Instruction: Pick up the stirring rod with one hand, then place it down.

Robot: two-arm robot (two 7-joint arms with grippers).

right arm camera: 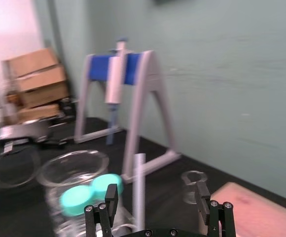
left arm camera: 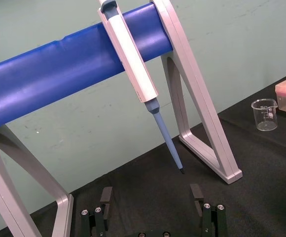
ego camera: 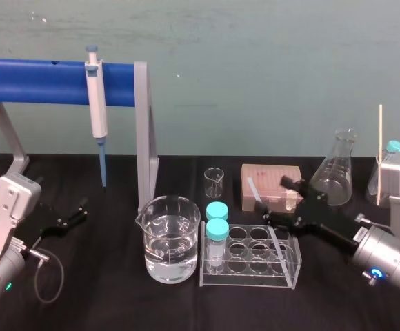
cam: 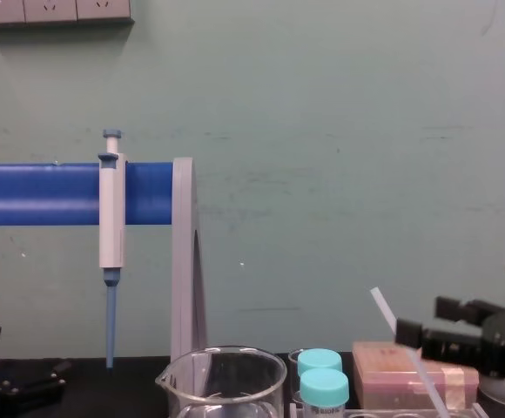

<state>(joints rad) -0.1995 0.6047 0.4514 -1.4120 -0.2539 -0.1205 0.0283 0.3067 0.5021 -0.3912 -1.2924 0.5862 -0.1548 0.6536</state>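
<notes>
The stirring rod [ego camera: 254,189] is a thin white translucent stick. It leans tilted, with its lower end down in the clear tube rack [ego camera: 252,256]. My right gripper [ego camera: 277,200] is open around the rod's upper part. In the right wrist view the rod [right arm camera: 139,187] stands free between the two fingers [right arm camera: 111,197], touching neither. The chest view shows the rod [cam: 383,305] slanting up to the left of the right gripper [cam: 427,320]. My left gripper [ego camera: 69,217] rests on the black table at the far left, and its wrist view shows the left gripper [left arm camera: 151,197] open with nothing in it.
A water-filled beaker [ego camera: 171,238] stands left of the rack, which holds two teal-capped tubes [ego camera: 217,229]. Behind are a small beaker [ego camera: 214,181], a pink box [ego camera: 270,185] and a conical flask [ego camera: 338,169]. A white-and-blue pipette [ego camera: 96,103] hangs on the blue stand [ego camera: 34,81].
</notes>
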